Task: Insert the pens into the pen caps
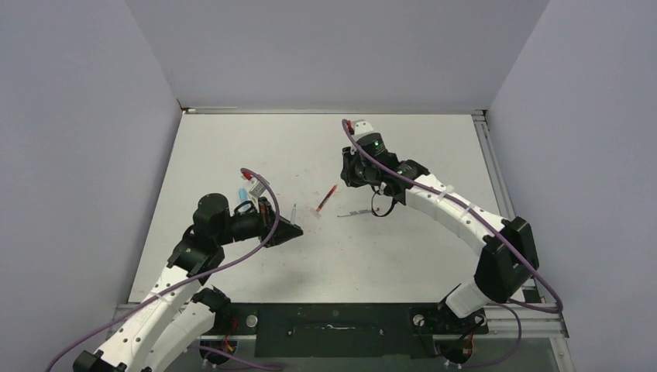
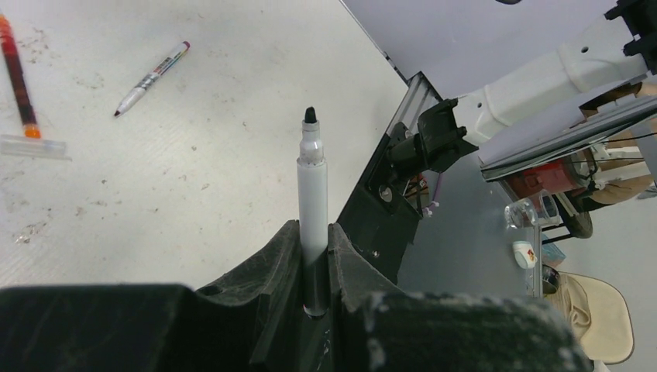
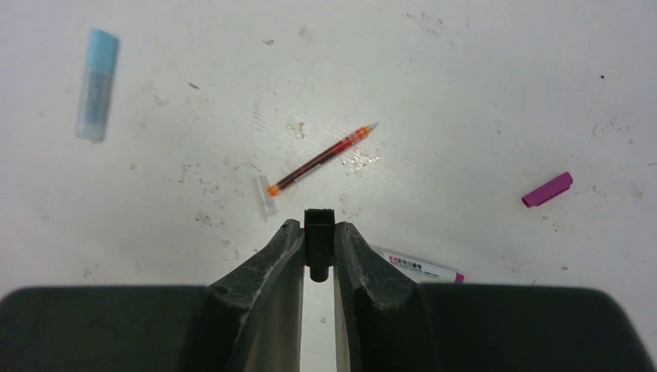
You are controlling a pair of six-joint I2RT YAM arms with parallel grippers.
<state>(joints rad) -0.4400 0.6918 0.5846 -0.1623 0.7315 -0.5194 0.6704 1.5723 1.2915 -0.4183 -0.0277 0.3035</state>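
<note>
My left gripper (image 2: 314, 229) is shut on a pale grey-white pen (image 2: 312, 178). Its bare black tip sticks out past the fingers, over the table. My right gripper (image 3: 318, 230) is shut on a small black cap (image 3: 318, 219), whose open square end faces away from the wrist. It hangs over a red pen (image 3: 321, 159) that lies flat beside a clear cap (image 3: 263, 198). A white pen with a magenta end (image 3: 418, 268) lies partly under the right finger. A light-blue pen cap (image 3: 97, 84) lies further off, and in the top view it (image 1: 242, 193) is next to the left wrist.
A magenta cap (image 3: 547, 190) lies alone on the white table (image 1: 403, 256). The red pen (image 1: 327, 199) and the white pen (image 1: 352, 212) lie between the two arms. Grey walls close off the left, far and right sides. A metal rail (image 1: 496, 178) runs along the table's right edge.
</note>
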